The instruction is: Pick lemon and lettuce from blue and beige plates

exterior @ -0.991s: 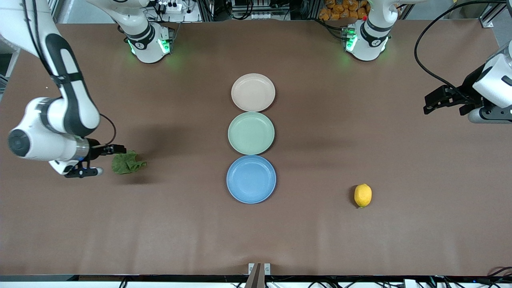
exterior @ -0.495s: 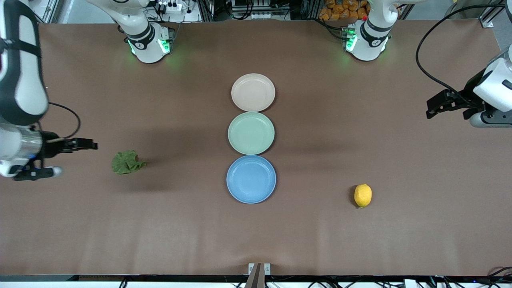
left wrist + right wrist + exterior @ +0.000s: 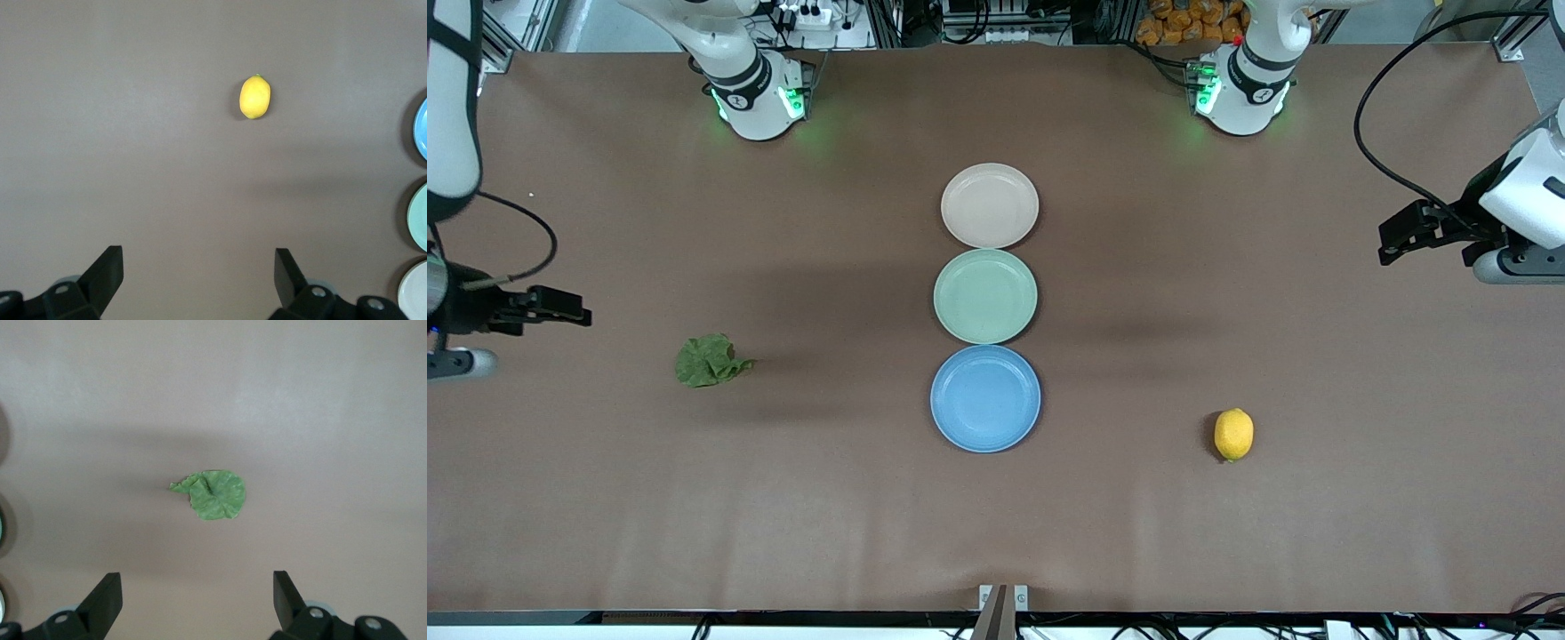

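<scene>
At the right arm's end of the table we see the right gripper [image 3: 560, 307] up in the air over bare tabletop, its fingers [image 3: 107, 597] spread wide apart and holding nothing. The lettuce [image 3: 711, 360] lies flat on the brown table [image 3: 1227, 551], near that gripper but apart from it, well clear of every plate. In the right wrist view the lettuce [image 3: 213, 495] sits alone on the table surface, with the two finger tips framing it from a distance.

Down the middle of the table we find three plates in a row, each touching or almost touching the next. The beige plate [image 3: 990, 205] is farthest from the front camera, the green plate [image 3: 985, 296] sits between, and the blue plate [image 3: 985, 398] is nearest to the camera. All three hold nothing.

Toward the left arm's end, the lemon [image 3: 1233, 434] rests on the table, a little nearer to the front camera than the blue plate and well apart from it. In the left wrist view the lemon [image 3: 255, 97] lies by itself on the table.

At the left arm's end of the table we see the left gripper [image 3: 1400, 233] raised over bare tabletop, its fingers [image 3: 107, 270] standing wide apart with nothing between them, well apart from the lemon.
</scene>
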